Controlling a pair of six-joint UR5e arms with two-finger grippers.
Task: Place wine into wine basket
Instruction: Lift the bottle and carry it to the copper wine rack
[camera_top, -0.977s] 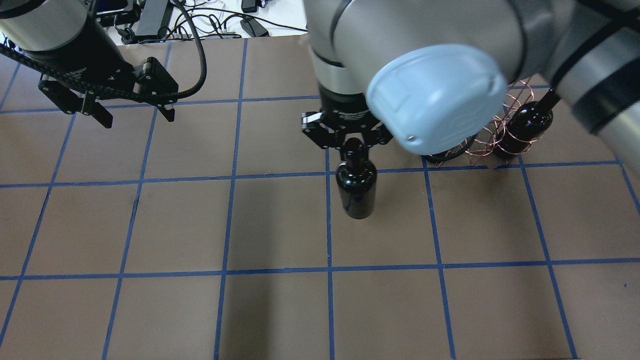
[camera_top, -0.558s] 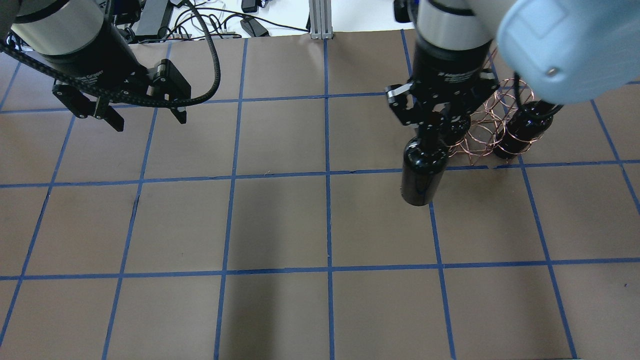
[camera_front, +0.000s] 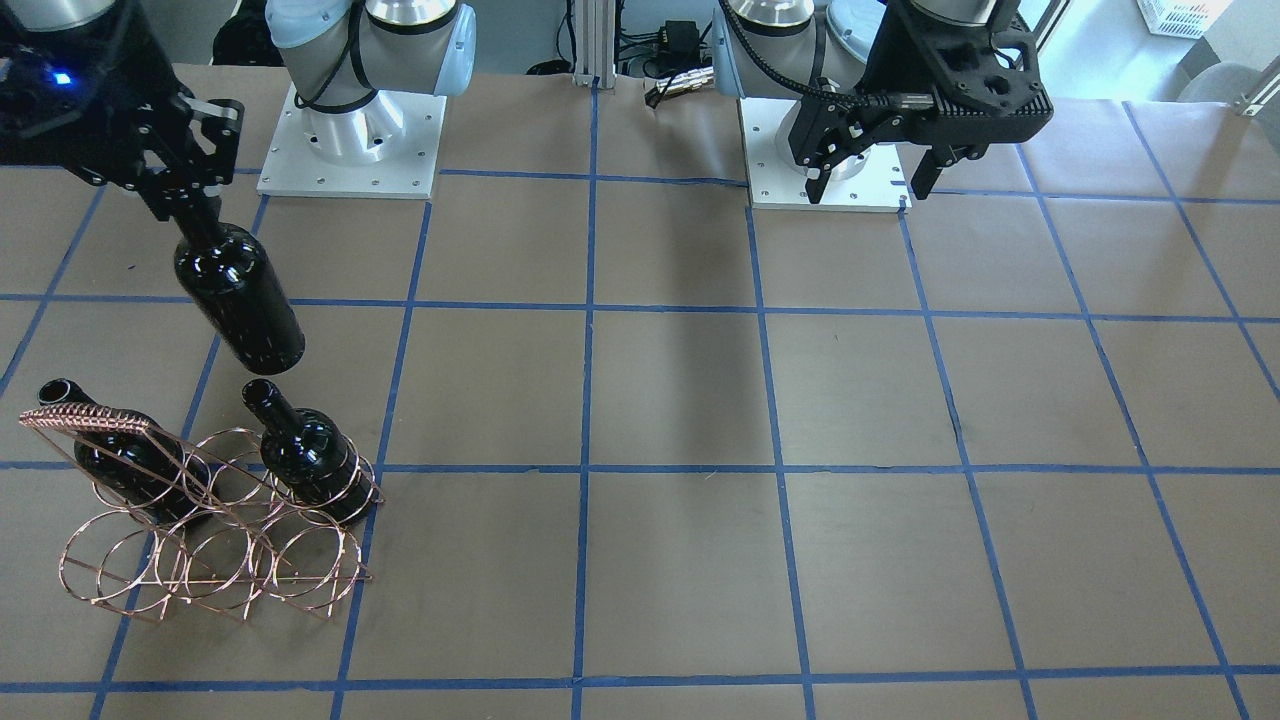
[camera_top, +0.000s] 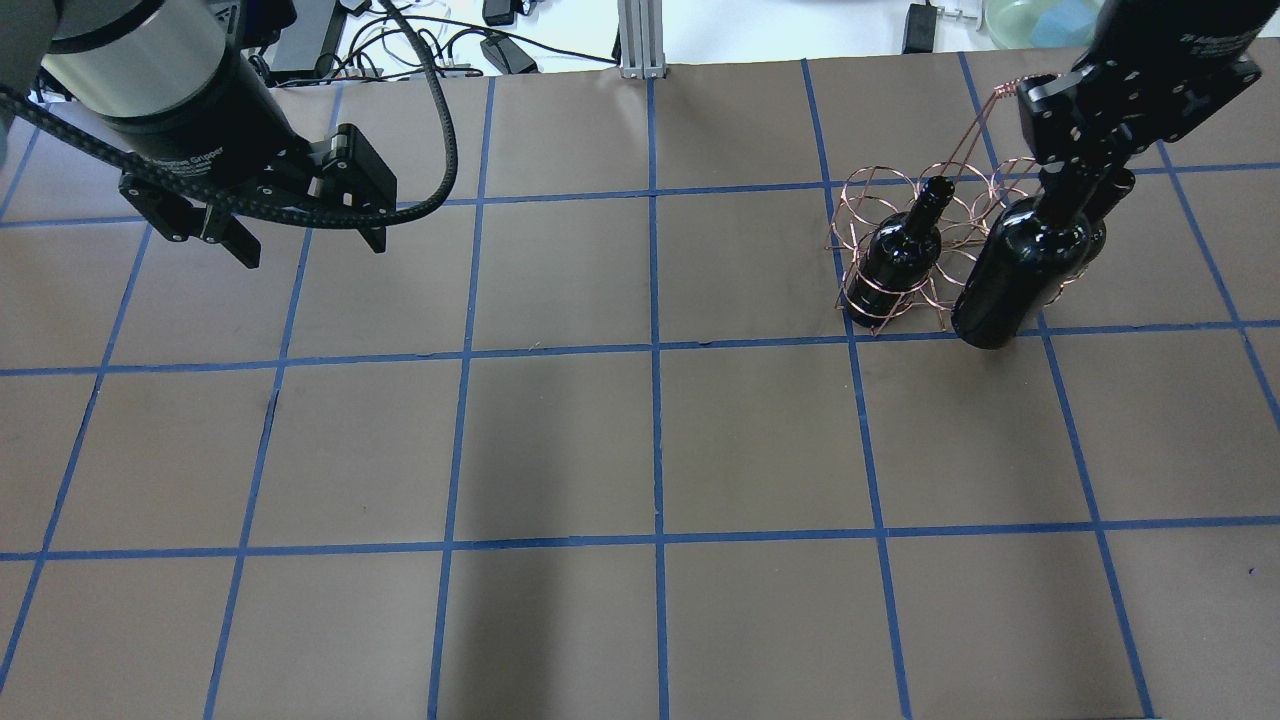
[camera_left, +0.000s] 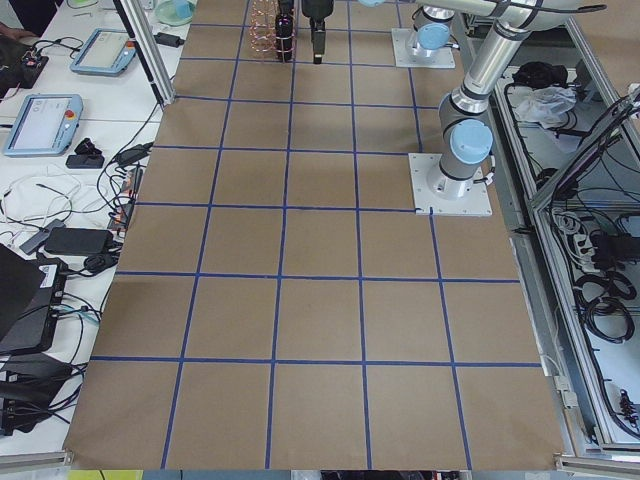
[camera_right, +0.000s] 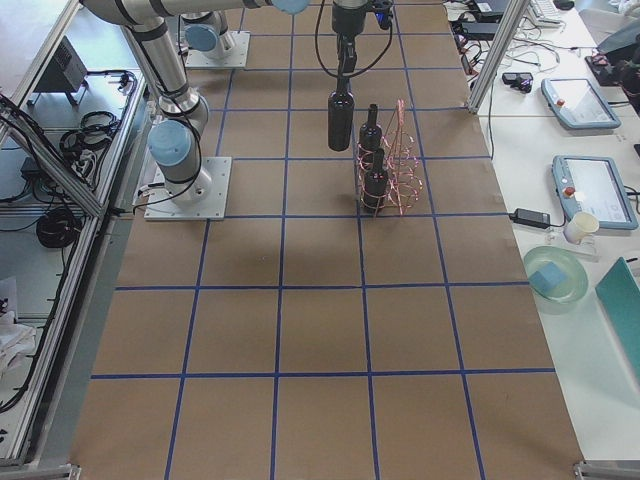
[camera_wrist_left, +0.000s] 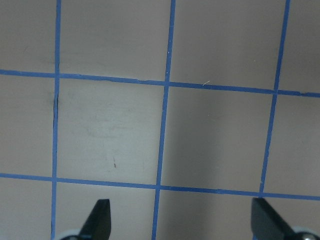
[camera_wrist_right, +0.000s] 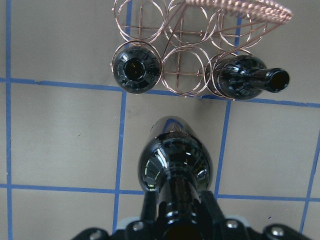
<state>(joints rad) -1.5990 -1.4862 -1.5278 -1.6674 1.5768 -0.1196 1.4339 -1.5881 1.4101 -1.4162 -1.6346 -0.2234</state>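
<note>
The wine basket (camera_front: 95, 420) stands on the tabletop (camera_top: 560, 440). Two dark bottles (camera_front: 305, 455) are lodged in its rings, one ring apart, with their necks sticking up. The wine (camera_front: 240, 300) is outside the basket. It hangs upright, base down, clear of the tabletop and just before those necks. The right tool (camera_front: 190, 200) is clenched on its neck. The left tool (camera_top: 305, 235) hangs well apart over bare tabletop, fingers spread, grasping nothing.

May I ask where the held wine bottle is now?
The wine bottle hangs from the right gripper at the front-facing view's upper left, near the wine basket.
</note>
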